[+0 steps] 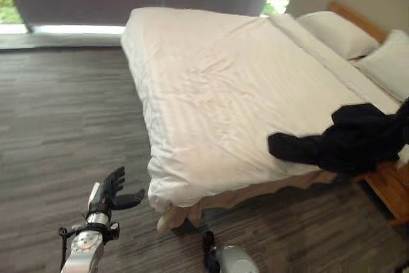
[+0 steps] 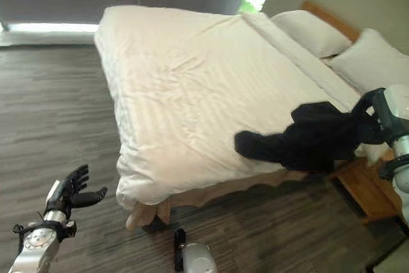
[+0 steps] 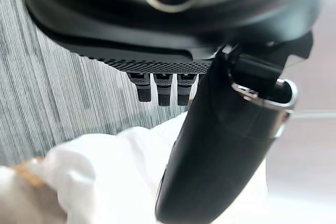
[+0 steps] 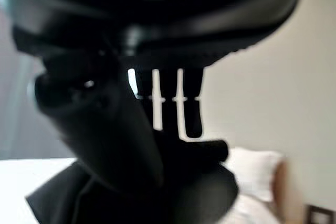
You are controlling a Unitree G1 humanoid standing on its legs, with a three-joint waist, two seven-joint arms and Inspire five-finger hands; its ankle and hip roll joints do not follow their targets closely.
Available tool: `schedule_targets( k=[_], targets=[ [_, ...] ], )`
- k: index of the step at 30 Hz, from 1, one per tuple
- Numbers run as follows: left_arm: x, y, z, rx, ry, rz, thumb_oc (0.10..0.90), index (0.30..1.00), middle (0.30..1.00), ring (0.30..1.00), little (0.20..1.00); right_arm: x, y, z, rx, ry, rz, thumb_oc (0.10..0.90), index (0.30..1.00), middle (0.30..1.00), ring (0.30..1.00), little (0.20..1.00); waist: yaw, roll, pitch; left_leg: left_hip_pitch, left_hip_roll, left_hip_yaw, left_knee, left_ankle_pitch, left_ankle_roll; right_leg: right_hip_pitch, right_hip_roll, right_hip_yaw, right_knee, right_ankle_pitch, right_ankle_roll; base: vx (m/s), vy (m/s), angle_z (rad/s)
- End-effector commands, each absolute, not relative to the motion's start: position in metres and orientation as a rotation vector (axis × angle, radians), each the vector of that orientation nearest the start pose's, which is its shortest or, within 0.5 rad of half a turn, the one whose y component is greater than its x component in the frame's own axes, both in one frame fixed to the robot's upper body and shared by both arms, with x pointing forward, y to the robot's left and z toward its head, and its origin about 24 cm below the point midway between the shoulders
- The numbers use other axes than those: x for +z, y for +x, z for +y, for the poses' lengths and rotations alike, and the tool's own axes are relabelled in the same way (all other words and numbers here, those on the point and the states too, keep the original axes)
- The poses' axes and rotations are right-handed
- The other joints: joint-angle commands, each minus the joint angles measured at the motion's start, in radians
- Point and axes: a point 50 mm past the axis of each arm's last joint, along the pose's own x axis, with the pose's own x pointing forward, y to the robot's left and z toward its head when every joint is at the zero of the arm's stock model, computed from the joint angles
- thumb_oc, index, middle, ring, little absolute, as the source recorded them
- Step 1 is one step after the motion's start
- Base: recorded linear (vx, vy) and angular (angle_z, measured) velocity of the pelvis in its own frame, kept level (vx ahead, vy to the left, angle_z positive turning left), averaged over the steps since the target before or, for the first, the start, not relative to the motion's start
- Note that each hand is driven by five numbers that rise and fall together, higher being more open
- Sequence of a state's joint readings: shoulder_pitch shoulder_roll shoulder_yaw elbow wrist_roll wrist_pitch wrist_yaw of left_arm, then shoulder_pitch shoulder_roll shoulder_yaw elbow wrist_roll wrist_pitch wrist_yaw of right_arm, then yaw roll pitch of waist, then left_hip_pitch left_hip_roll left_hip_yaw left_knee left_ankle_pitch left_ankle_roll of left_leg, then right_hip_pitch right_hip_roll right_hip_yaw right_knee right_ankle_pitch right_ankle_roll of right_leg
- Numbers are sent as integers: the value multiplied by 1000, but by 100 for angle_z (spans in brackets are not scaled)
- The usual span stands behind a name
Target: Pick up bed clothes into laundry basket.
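Black garment held at the bed's near edge

Right hand grips the black garment, which drapes over the white duvet near the pillows and hangs beside a wooden nightstand. Left hand hovers over the floor by the bed's corner, fingers loosely spread and holding nothing.

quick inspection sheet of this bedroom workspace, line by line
surface: bed with a white duvet, made up, creased in the middle
job's things: black garment draped over the bed's near right edge; no laundry basket seen
clutter: nothing seen
hands: left hand over the floor by the bed's corner, fingers relaxed, holding nothing; right hand at the garment, grip unclear
cables: nothing seen
surroundings: two pillows at a wooden headboard, wooden nightstand, grey curtains, striped carpet
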State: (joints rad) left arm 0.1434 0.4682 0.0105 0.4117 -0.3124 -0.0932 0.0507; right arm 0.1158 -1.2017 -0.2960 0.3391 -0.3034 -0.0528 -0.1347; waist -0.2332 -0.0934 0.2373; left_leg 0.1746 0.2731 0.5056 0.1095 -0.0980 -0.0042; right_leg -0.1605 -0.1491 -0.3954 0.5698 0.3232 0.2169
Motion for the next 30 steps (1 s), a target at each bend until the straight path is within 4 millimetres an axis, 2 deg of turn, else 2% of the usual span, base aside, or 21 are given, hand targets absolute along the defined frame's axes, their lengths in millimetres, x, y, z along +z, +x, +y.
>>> schedule_targets(
  k=[1, 3, 6, 7, 8, 9, 10, 12, 13, 14, 15, 16, 19, 20, 21, 22, 23, 24, 25, 26, 30],
  targets=[
    [1, 210, 285, 178, 191, 226, 800, 900, 900, 900, 900, 289, 212, -423, -745, -1539, -149, 400, 300, 300, 300, 300, -43, -71, -84, 90, -127, 87, -193, 13, -2, -7, -119, 53, 268, -247, 35, -308, 197, -105],
    [5, 211, 278, 148, 158, 205, 800, 900, 900, 900, 900, 276, 210, -433, -747, -1534, -69, 400, 300, 300, 300, 300, -30, -89, -124, 63, -139, 185, -179, 21, 19, 138, -127, -20, 288, -249, 36, -320, 158, -150],
    [7, 211, 278, 146, 154, 195, 800, 900, 900, 900, 900, 272, 210, -435, -751, -1531, -50, 400, 300, 300, 300, 300, -11, -101, -132, 56, -133, 228, -163, 20, 22, 178, -124, -34, 286, -238, 40, -290, 2, -126],
    [18, 213, 281, 164, 122, 140, 800, 900, 900, 900, 900, 260, 214, -440, -761, -1498, -9, 400, 300, 300, 300, 300, 46, -133, -169, 10, -116, 352, -114, 24, 21, 298, -150, -122, 180, -197, 45, -421, -59, -181],
    [18, 213, 281, 166, 123, 141, 800, 900, 900, 900, 900, 259, 215, -439, -760, -1497, -10, 400, 300, 300, 300, 300, 49, -133, -168, 13, -111, 358, -109, 25, 17, 301, -145, -120, 171, -193, 45, -646, -115, -305],
    [22, 213, 283, 187, 85, 115, 800, 900, 900, 900, 900, 255, 221, -436, -745, -1478, -14, 400, 300, 300, 300, 300, 95, -135, -177, -24, -91, 408, -81, 39, 10, 361, -194, -165, 67, -194, 36, -527, -237, -315],
    [30, 211, 286, 207, 42, 73, 800, 900, 900, 900, 900, 257, 232, -431, -727, -1470, -31, 400, 300, 300, 300, 300, 144, -131, -181, -74, -24, 479, -24, 100, -34, 434, -189, -172, -166, -273, -19, -666, -425, -298],
    [44, 213, 286, 195, 27, 8, 800, 900, 900, 900, 900, 252, 247, -417, -660, -1440, -69, 400, 300, 300, 300, 300, 194, -111, -179, -111, 67, 527, 48, 172, -92, 467, -118, -167, -322, -428, -68, -541, -463, -261],
    [56, 218, 281, 168, 26, -49, 800, 900, 900, 900, 900, 247, 254, -410, -635, -1374, -100, 400, 300, 300, 300, 300, 197, -103, -169, -134, 118, 540, 87, 212, -122, 468, -74, -138, -388, -515, -107, -524, -527, -343],
    [78, 227, 273, 133, 33, -155, 800, 900, 900, 900, 900, 242, 261, -396, -587, -1283, -164, 400, 300, 300, 300, 300, 198, -74, -146, -162, 224, 542, 162, 332, -226, 479, -18, -99, -466, -581, -133, -349, -465, -252],
    [78, 227, 273, 135, 35, -156, 800, 900, 900, 900, 900, 242, 262, -396, -588, -1280, -166, 400, 300, 300, 300, 300, 203, -71, -142, -159, 237, 543, 166, 343, -230, 482, -7, -93, -474, -580, -140, -455, -418, -180],
    [100, 242, 259, 106, 62, -261, 800, 900, 900, 900, 900, 226, 265, -382, -554, -1133, -219, 400, 300, 300, 300, 300, 180, -43, -121, -182, 275, 485, 189, 425, -258, 473, 18, -55, -499, -573, -148, -384, -211, -85],
    [126, 261, 238, 41, 114, -366, 800, 900, 900, 900, 900, 199, 268, -368, -504, -1037, -213, 400, 300, 300, 300, 300, 163, -12, -100, -178, 277, 410, 207, 430, -258, 464, 28, -27, -528, -543, -146, -265, -116, -32],
    [137, 263, 226, -11, 129, -415, 800, 900, 900, 900, 900, 182, 272, -358, -451, -994, -194, 400, 300, 300, 300, 300, 165, 3, -93, -174, 250, 323, 203, 406, -258, 452, 27, 8, -535, -529, -144, -265, -139, -17],
    [147, 267, 210, -73, 150, -467, 800, 900, 900, 900, 900, 166, 272, -346, -399, -972, -188, 400, 300, 300, 300, 300, 150, 11, -93, -158, 209, 208, 216, 306, -231, 442, 32, 63, -554, -517, -148, -164, -103, -58],
    [147, 267, 210, -73, 152, -468, 800, 900, 900, 900, 900, 166, 271, -346, -401, -971, -188, 400, 300, 300, 300, 300, 152, 11, -93, -158, 211, 209, 219, 303, -231, 442, 32, 64, -556, -515, -148, -170, -102, -120],
    [153, 271, 187, -162, 126, -499, 800, 900, 900, 900, 900, 151, 274, -334, -352, -968, -173, 400, 300, 300, 300, 300, 145, 32, -86, -152, 162, 52, 287, 249, -212, 413, 33, 123, -544, -509, -157, -84, -42, -116],
    [153, 272, 186, -164, 124, -499, 800, 900, 900, 900, 900, 151, 274, -334, -355, -970, -172, 400, 300, 300, 300, 300, 145, 34, -85, -156, 165, 48, 294, 245, -213, 413, 34, 122, -542, -510, -157, -187, -47, -124],
    [158, 274, 163, -268, 92, -518, 800, 900, 900, 900, 900, 147, 276, -331, -350, -985, -163, 400, 300, 300, 300, 300, 138, 55, -75, -168, 109, -85, 346, 247, -178, 387, 37, 167, -542, -482, -171, -105, 0, -94],
    [158, 274, 163, -268, 91, -519, 800, 900, 900, 900, 900, 148, 276, -331, -351, -986, -163, 400, 300, 300, 300, 300, 137, 57, -75, -171, 111, -88, 350, 246, -178, 387, 38, 165, -540, -483, -171, -119, 22, -152],
    [161, 270, 134, -373, 21, -546, 800, 900, 900, 900, 900, 141, 265, -330, -348, -1018, -156, 400, 300, 300, 300, 300, 129, 70, -65, -187, 23, -241, 331, 200, -146, 369, 37, 238, -543, -469, -174, 16, 36, -117]
  ],
)
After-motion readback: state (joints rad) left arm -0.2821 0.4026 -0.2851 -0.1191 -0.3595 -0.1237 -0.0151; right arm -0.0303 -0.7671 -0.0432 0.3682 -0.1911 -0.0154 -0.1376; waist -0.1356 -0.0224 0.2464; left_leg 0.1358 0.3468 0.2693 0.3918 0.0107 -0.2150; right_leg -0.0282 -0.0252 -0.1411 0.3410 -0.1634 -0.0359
